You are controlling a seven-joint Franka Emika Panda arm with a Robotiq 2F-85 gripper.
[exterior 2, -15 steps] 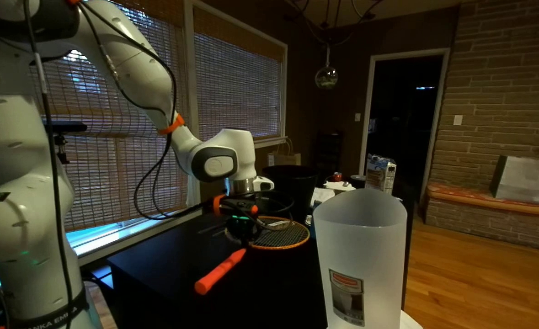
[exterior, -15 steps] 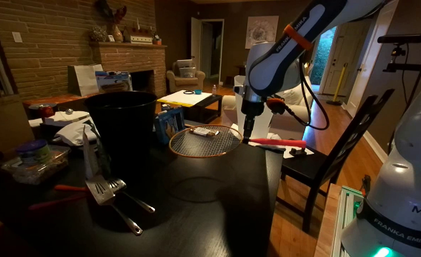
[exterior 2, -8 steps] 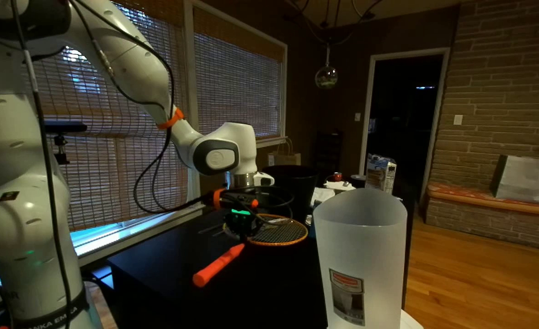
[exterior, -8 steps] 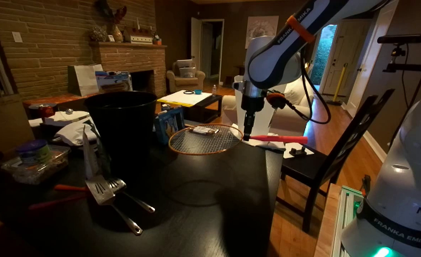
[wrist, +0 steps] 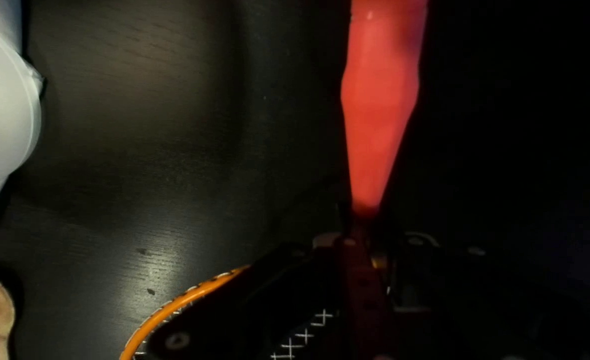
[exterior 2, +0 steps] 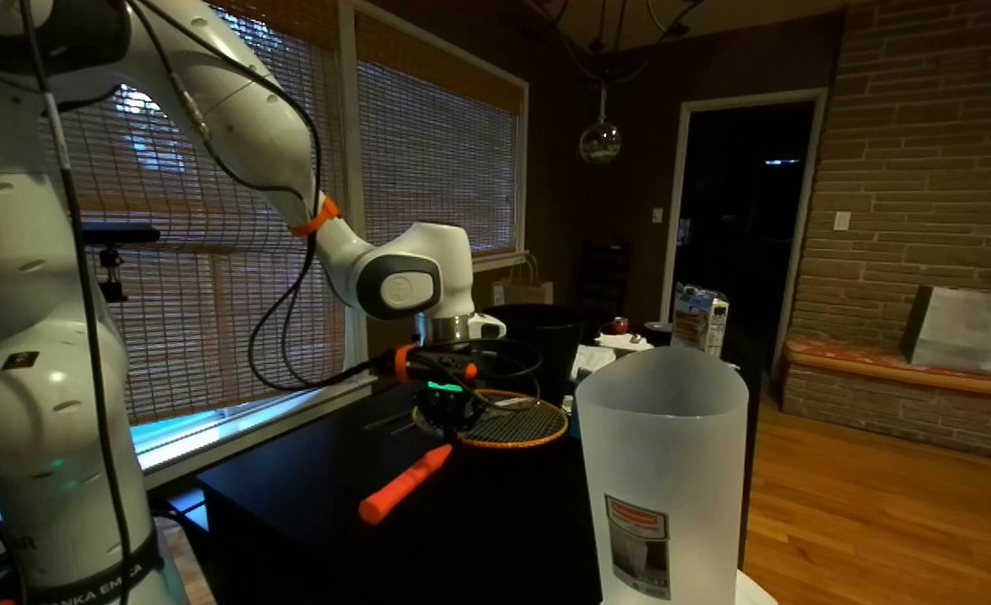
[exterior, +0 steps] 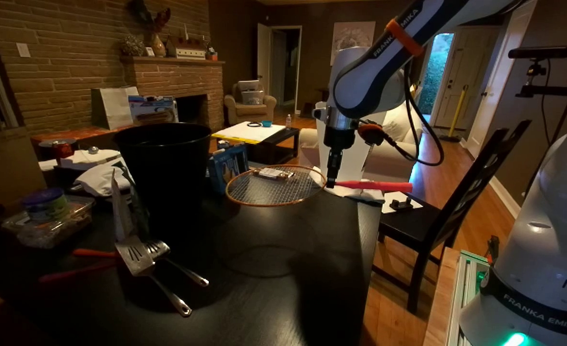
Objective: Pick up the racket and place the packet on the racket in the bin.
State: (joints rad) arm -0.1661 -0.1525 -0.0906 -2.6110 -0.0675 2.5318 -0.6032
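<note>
Likely a level carry: orange-rimmed, red-handled mesh racket to tall, black, round-mouthed bin
In an exterior view the black two-fingered gripper pinches the racket's shaft; the small, flat, whitish packet lies on the strings and may slide, so rise level past the blue cardboard box, tipping only above the bin. In an exterior view a tall, frosted-white, tapered container stands well apart from the bin. Wrist view: jaws clenched at the handle's narrow end.
</note>
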